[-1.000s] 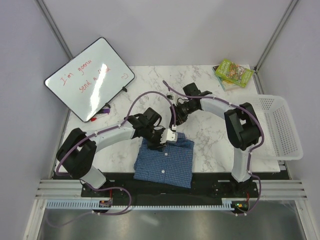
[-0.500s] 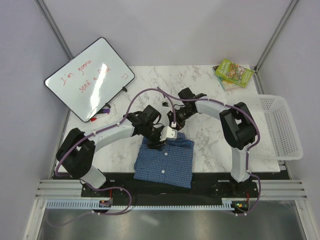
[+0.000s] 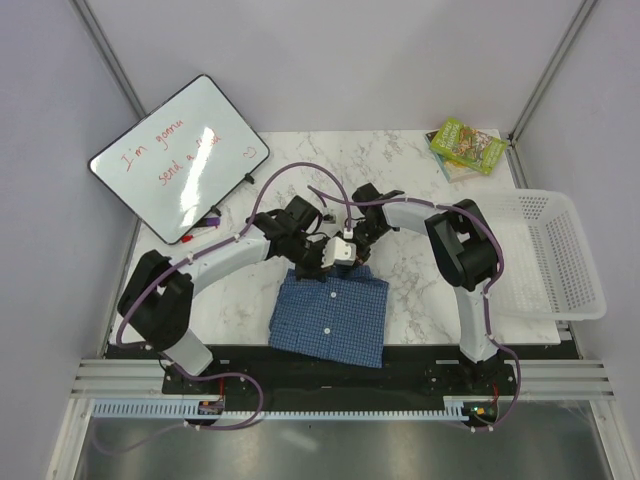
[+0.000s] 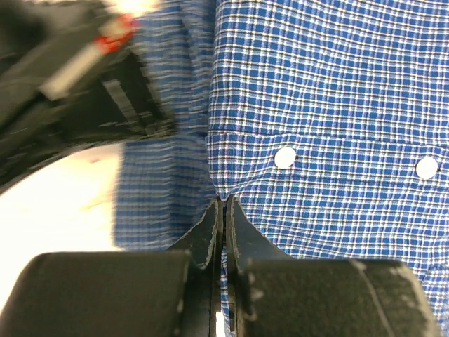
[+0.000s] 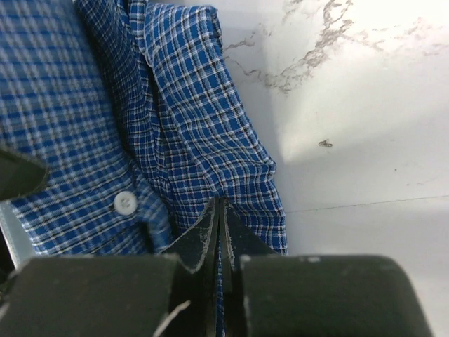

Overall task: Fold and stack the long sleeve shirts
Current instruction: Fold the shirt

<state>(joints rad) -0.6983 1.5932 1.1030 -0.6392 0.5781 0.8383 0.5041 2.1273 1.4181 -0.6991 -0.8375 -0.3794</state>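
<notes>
the folded blue shirt is lying on the table, to the left of the white basket. the left gripper is pinching the shirt's collar end on the side far from the basket, its fingers pressed together on thin cloth. the right gripper is pinching the same end on the side nearer the basket. both holds are looking shallow to me: if one arm is pulling faster, the cloth may be slipping out and the fold opening.
</notes>
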